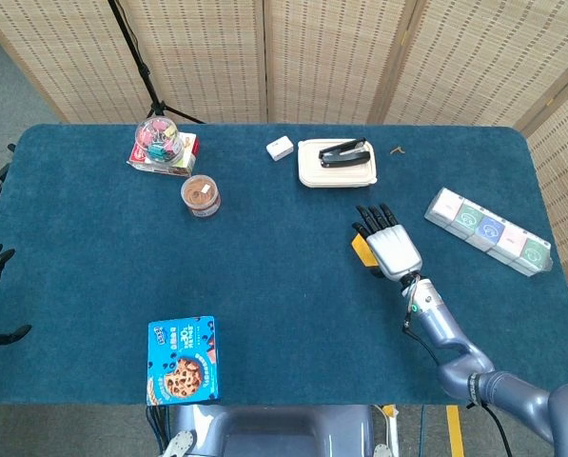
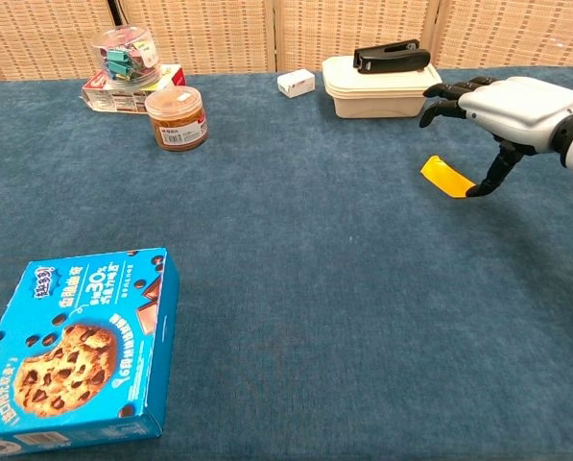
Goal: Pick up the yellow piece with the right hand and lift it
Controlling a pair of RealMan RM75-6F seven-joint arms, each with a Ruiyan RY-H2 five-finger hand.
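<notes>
- On the right of the table, the right hand [image 2: 512, 106] is held spread over the yellow piece [image 2: 445, 177].
- The piece should be pinched squarely before lifting.

I work in a staged test room: woven folding screens [image 1: 264, 57] stand at my twelve o'clock, a tripod [image 1: 146, 71] at eleven, behind a blue-carpeted table [image 1: 284, 305] scattered with packaged groceries.

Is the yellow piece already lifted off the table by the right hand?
No, in the chest view the yellow piece lies on the blue table, and the right hand hovers above it with fingers spread.
</notes>
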